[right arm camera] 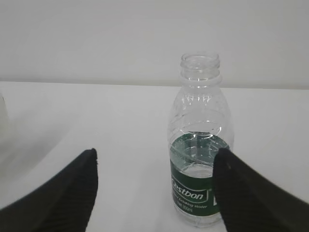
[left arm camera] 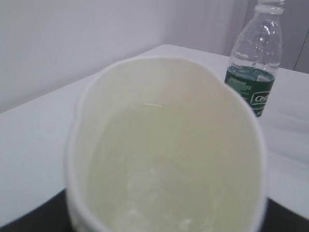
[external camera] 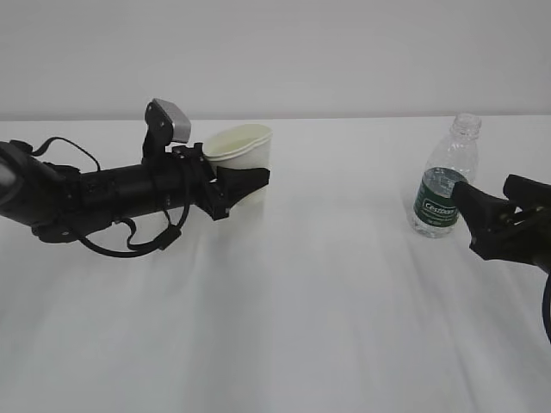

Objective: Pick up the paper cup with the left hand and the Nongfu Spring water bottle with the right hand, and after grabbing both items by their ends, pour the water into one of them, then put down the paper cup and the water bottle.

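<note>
Exterior view: paper cup upright at about 10 o'clock of table centre, clamped on its side wall by left hand; rim squeezed slightly oval, mouth up, base at or just off the cloth, cannot tell which. Left wrist view: looking down into cup mouth, pale liquid inside, level unclear. Nongfu Spring water bottle upright, uncapped, well apart from cup at about 3 o'clock of table centre; long axis vertical, water reaching roughly to the top of the label. Right hand spread wide, grasping nothing. Right wrist view: right finger overlaps the label edge, contact uncertain; left finger well clear; bottle off-centre toward 3 o'clock in the gap. Judgement: next move is left hand carrying the cup, right hand staying still and open. Risk: one-sided contact tipping the light, open bottle.
</note>
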You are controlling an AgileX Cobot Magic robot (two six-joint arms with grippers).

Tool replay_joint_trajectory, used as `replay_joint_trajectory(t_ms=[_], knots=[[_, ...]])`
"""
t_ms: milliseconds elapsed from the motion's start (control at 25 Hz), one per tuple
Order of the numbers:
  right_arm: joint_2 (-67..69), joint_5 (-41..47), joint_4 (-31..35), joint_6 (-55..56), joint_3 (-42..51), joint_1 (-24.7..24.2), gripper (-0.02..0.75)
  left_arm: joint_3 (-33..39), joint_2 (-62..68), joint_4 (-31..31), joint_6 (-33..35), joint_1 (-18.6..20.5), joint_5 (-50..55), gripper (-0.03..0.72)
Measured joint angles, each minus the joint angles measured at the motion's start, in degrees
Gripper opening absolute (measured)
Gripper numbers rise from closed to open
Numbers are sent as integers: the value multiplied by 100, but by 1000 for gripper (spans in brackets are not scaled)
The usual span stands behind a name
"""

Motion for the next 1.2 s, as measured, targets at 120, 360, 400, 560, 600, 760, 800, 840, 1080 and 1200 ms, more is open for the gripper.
replay_joint_trajectory(t_ms=[120, 360, 400, 560, 600, 760, 800, 840, 1080, 1200], knots=[[0, 0, 0, 6, 0, 0, 554, 157, -10, -117, 171, 122, -85, 399], [0, 0, 0, 14, 0, 0, 554, 698, -42, -832, 609, 400, -195, 393], [0, 0, 0, 14, 0, 0, 554, 793, -42, -908, 682, 448, -195, 393], [0, 0, 0, 18, 0, 0, 554, 1085, -42, -1224, 877, 620, -195, 393], [0, 0, -11, 18, 0, 0, 554, 1131, -59, -1268, 906, 643, -195, 393], [0, 0, -31, 18, 0, 0, 554, 1314, -106, -1455, 1108, 694, -195, 391], [0, 0, -35, 18, 0, 0, 554, 1351, -109, -1533, 1176, 694, -195, 390], [0, 0, -46, 18, 0, 0, 554, 1376, -109, -1609, 1241, 694, -195, 390], [0, 0, -120, 27, 0, 0, 554, 1398, -118, -1995, 1473, 694, -195, 386], [0, 0, -124, 27, 0, 0, 554, 1398, -118, -2263, 1631, 703, -195, 386]])
